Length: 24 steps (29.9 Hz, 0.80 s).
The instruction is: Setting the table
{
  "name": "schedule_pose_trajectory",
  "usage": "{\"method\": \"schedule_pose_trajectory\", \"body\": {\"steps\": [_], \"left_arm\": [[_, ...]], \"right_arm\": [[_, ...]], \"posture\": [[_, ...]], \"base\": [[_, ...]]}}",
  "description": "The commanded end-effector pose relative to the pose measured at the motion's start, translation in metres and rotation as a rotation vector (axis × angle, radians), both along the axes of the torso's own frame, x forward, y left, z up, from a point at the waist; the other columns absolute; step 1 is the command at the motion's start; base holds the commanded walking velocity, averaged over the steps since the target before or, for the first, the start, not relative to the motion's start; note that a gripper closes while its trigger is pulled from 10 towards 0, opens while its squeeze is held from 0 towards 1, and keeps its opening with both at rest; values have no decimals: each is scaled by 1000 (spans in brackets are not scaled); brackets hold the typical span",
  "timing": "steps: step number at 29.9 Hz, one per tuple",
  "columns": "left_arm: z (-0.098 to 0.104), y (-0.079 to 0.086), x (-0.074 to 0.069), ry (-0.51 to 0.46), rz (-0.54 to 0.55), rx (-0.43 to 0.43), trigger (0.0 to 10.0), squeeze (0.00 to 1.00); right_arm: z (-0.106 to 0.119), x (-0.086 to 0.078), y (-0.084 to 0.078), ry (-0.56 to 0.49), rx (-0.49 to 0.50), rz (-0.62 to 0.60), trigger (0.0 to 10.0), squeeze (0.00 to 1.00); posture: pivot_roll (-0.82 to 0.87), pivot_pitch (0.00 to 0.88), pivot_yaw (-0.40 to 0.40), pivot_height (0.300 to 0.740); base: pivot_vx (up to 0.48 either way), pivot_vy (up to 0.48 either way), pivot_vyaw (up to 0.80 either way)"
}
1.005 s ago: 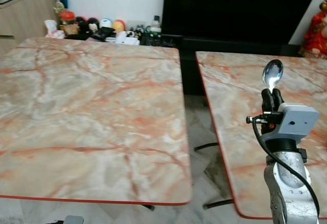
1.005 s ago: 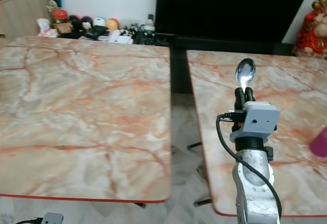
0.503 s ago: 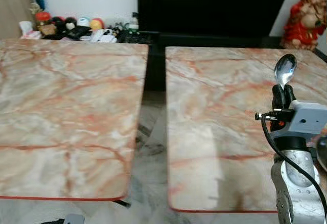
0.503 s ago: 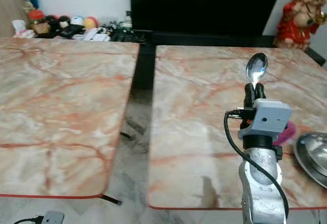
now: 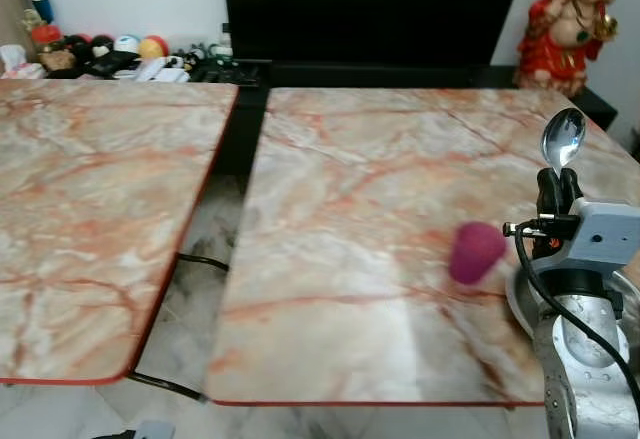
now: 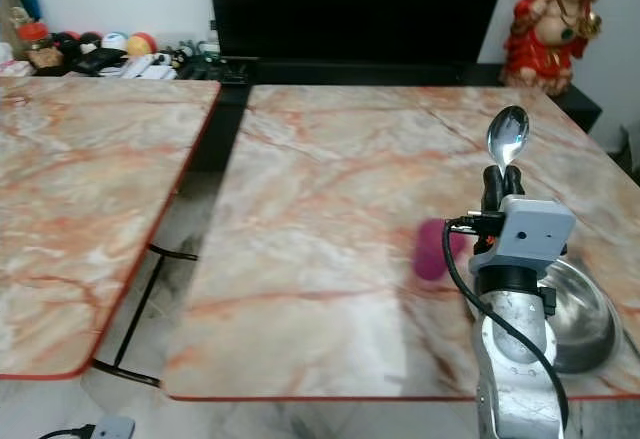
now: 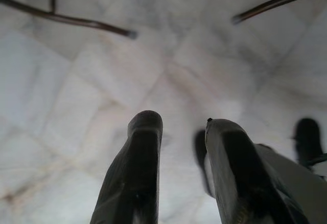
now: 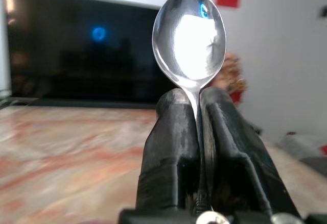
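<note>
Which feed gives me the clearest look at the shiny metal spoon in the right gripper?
The right wrist view: the shiny metal spoon stands large and sharp, its neck pinched between the right gripper fingers. Both eye views show it small, bowl up, above the marble table.

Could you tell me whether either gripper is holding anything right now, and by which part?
The right gripper holds a metal spoon upright, its fingers shut on the handle just below the bowl. The left gripper holds nothing.

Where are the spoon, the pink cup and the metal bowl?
spoon [image 8: 189, 36]: right wrist view, on its shiny bowl.
pink cup [image 5: 474, 252]: left eye view, on its side wall.
metal bowl [image 6: 585, 311]: right eye view, on its inner wall.
</note>
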<state>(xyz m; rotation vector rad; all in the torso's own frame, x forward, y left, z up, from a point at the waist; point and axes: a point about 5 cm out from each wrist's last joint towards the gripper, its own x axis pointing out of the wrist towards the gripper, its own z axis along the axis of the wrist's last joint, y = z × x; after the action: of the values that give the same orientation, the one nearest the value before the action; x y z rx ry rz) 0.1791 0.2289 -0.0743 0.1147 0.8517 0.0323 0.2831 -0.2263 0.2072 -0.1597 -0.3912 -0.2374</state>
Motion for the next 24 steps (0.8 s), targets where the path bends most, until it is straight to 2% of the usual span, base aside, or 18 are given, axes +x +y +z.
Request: {"method": "schedule_pose_trajectory", "body": {"steps": [1, 15, 24], "left_arm": [[-2, 8, -7, 27, -1, 26, 10000, 0], [-1, 9, -7, 28, -15, 32, 10000, 0], [-2, 11, -10, 31, -5, 33, 10000, 0]], "right_arm": [[4, 0, 5, -20, -2, 14, 10000, 0], [0, -4, -6, 3, -18, -17, 10000, 0], [-3, -4, -8, 17, -21, -21, 10000, 0]], "posture": [[-111, 82, 0, 740], [-114, 96, 7, 740], [-111, 99, 4, 740]], "base": [[0, -409, 0], [0, -380, 0], [0, 0, 0]]}}
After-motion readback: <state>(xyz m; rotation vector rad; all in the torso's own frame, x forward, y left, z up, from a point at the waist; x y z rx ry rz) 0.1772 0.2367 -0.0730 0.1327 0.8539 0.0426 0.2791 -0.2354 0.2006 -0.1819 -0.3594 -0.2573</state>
